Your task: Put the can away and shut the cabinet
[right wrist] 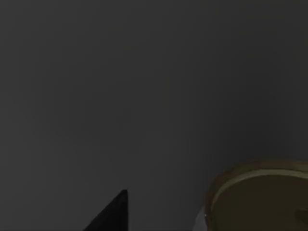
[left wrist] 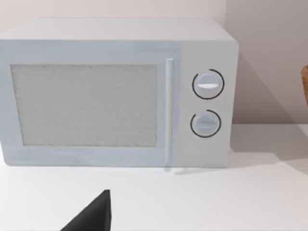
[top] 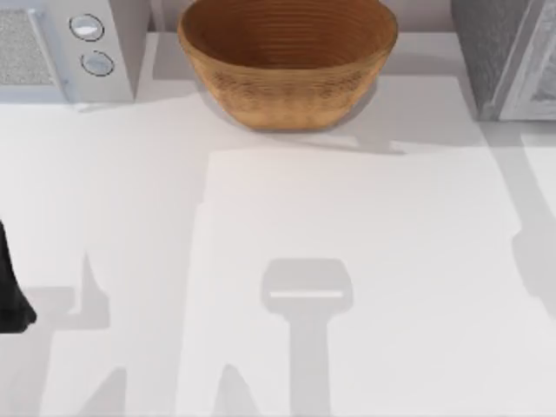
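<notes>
Start at your left gripper (left wrist: 91,216): one dark tip of it juts into the left wrist view above the white table (top: 365,217), and you cannot tell from that whether it is open or closed. It faces the front of the microwave (left wrist: 115,96), near it but not touching, and from above your left arm (top: 10,291) sits at the table's far left edge, apparently parked. The right wrist view is dark, so you cannot tell the state of your right gripper (right wrist: 109,215) either, but you can see the can's round top at the bottom right of that view. The cabinet (top: 508,56) stands at the back right corner of the table, grey, with a paler panel along its right side; whether that panel is an open door is hard to judge. The wicker basket (top: 287,61) sits at the back centre, between the microwave and the cabinet. The main risk, as I read it, is working blind. If you let go with the right arm before you know the can is seated, it could tip or roll out. If you then swing the door, it could catch on the can or on your own arm. No brand, label or writing can be read; the microwave's two dials (left wrist: 208,103) carry no legible marks.
</notes>
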`<state>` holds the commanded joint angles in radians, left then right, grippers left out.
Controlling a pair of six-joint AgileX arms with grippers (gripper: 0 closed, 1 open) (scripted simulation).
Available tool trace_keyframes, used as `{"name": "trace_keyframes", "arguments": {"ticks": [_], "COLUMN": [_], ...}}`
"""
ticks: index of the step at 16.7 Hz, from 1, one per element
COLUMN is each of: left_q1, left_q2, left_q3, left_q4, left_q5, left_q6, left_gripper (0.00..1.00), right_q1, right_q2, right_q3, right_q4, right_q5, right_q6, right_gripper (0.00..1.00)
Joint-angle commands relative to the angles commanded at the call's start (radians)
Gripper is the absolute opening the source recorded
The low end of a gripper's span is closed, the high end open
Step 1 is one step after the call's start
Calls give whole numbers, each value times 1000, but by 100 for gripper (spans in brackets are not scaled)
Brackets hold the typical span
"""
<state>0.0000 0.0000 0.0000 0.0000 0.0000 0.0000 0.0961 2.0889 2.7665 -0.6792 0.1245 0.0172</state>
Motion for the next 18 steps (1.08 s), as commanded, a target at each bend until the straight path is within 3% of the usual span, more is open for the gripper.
{"name": "trace_keyframes", "arguments": {"ticks": [10,14,18], "left_q1": [0,0,0], "left_q2": [0,0,0], "left_q3": [0,0,0], "left_q4": [0,0,0], "left_q5": [0,0,0], "left_q6": [0,0,0], "left_gripper": [100,100,100], "right_q1": [0,-10,-24], "right_q2": [-56,-264,-603], "right_q3": [-61,-286,-677], "right_q4": [29,124,253], "right_q5": [-11,-44,-83], "right_q6": [-6,-23,-41], "right_gripper": [100,100,100]}}
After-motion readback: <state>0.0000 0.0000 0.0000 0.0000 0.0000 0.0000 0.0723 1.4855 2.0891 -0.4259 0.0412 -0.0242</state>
